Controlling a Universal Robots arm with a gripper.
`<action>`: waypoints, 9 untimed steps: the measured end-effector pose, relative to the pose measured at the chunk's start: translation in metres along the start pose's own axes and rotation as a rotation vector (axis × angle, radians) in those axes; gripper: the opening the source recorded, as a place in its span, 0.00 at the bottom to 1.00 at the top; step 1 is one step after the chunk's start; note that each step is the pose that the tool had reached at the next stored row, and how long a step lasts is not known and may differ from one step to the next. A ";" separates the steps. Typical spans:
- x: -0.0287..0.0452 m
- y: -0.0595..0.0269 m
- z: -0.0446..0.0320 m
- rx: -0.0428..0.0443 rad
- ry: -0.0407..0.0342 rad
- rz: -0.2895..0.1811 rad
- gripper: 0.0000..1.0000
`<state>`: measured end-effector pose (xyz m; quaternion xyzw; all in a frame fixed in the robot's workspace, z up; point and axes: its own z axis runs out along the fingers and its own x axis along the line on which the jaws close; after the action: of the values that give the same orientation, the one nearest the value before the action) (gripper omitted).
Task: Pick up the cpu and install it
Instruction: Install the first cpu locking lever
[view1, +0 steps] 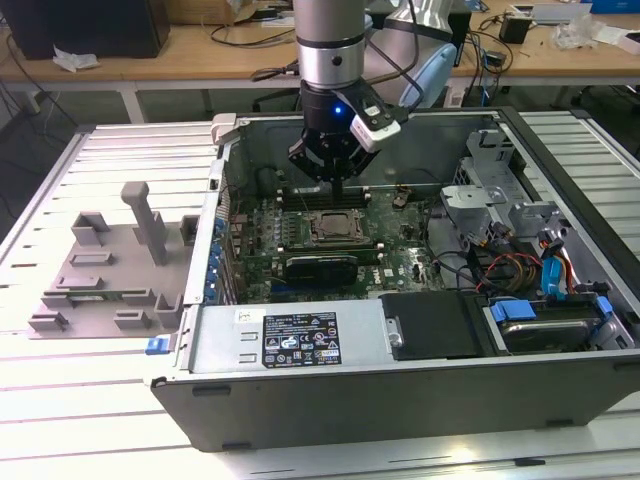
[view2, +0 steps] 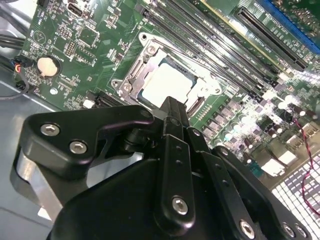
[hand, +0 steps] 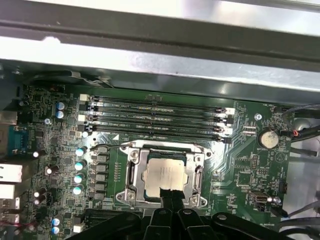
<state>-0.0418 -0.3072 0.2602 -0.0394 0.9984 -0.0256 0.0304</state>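
Bright, even room light covers the table (view1: 90, 400); in the second wrist view glare whitens the cpu (view2: 167, 82) and bleaches part of the motherboard (view2: 272, 107); my hand (view2: 172, 105) reads near-black, glints on its screws; in the first wrist view the case wall (hand: 150, 50) shines pale.

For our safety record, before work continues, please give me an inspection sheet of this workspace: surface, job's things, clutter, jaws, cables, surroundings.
Surface: slatted metal table, bearing an open computer case.
Job's things: cpu lies flat inside the socket's metal frame on the motherboard.
Clutter: grey plastic tray with upright blocks, beside the case at the exterior view's left.
Grippers: gripper over the socket, jaws shut, tips close to the cpu's edge, holding nothing.
Cables: red and black wires inside the case at the exterior view's right, apart from the gripper.
Surroundings: wooden bench behind, with loose items.
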 end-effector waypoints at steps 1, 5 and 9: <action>0.0000 0.0000 0.0000 -0.0001 0.0000 0.000 0.11; -0.0002 0.0000 0.0002 -0.0027 0.0314 -0.002 0.11; 0.0017 0.0002 0.0003 -0.0031 0.0312 -0.002 0.11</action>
<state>-0.0435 -0.3071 0.2598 -0.0400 0.9988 -0.0246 0.0147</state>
